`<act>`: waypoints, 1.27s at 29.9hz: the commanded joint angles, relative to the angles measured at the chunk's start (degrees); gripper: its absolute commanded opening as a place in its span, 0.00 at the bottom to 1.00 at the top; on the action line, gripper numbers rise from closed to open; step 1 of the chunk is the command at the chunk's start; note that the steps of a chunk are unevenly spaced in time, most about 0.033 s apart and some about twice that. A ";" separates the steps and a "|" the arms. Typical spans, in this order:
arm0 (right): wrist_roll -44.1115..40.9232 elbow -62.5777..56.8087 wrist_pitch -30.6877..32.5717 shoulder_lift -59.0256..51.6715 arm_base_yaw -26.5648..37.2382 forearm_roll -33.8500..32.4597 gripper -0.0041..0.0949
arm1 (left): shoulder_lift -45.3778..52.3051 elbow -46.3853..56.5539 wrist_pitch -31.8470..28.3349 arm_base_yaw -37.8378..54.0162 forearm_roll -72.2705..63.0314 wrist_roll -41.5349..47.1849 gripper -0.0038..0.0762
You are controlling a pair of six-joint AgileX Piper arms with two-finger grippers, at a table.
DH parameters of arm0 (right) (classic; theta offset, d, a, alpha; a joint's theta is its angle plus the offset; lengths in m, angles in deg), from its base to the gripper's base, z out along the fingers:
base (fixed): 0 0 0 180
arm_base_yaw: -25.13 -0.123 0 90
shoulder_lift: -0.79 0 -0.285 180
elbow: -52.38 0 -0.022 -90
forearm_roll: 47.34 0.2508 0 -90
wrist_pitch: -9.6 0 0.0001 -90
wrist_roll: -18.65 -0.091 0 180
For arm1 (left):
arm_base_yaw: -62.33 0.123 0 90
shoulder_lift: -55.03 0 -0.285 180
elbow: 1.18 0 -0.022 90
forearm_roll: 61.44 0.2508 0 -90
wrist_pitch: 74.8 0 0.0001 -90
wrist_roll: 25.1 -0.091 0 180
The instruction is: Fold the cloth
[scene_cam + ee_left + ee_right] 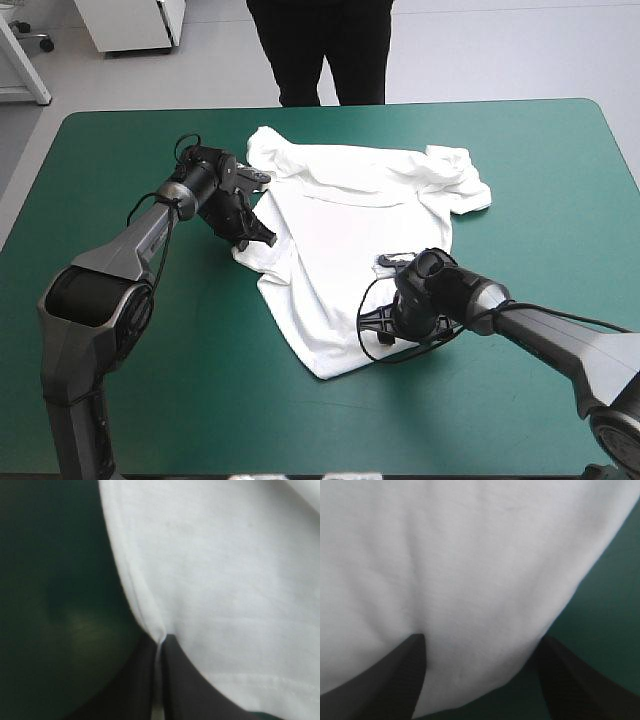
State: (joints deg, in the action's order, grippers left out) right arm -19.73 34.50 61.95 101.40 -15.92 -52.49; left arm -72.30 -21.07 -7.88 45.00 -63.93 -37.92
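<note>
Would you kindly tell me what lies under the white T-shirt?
The T-shirt lies spread on the teal-green cover, which shows all around it; anything beneath the cloth is hidden.

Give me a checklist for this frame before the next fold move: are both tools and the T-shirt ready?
1. Grip of left tool on T-shirt: ok, shut on its edge.
2. Grip of right tool: not ok, it is open, with the T-shirt's edge lying between its sides.
3. T-shirt spread flat: not ok, the far sleeve is bunched.
4. T-shirt wholly on table: ok.
5. Layers pinched by left tool, one or two: cannot tell.
</note>
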 commanded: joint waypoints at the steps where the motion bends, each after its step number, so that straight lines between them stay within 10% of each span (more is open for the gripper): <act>1: 2.29 -3.27 -1.53 -0.84 -0.10 5.15 0.64 | 0.11 1.23 6.26 -0.85 -5.88 -0.08 0.04; 5: 5.11 -7.69 -4.26 0.73 -0.10 9.74 0.49 | 0.11 1.23 6.26 -0.85 -5.88 -0.08 0.04; 10: 7.73 -8.23 -4.46 1.37 -0.10 11.04 0.02 | 0.36 1.23 6.67 -0.85 -6.25 -0.25 0.04; 38: 20.93 31.01 12.02 -24.51 9.86 -17.92 0.02 | 40.54 -11.76 2.76 -0.85 -1.35 2.95 0.04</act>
State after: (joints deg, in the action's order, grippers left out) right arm -1.72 58.83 75.82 79.17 -6.58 -65.00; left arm -36.09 -27.81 -3.04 44.34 -65.09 -36.24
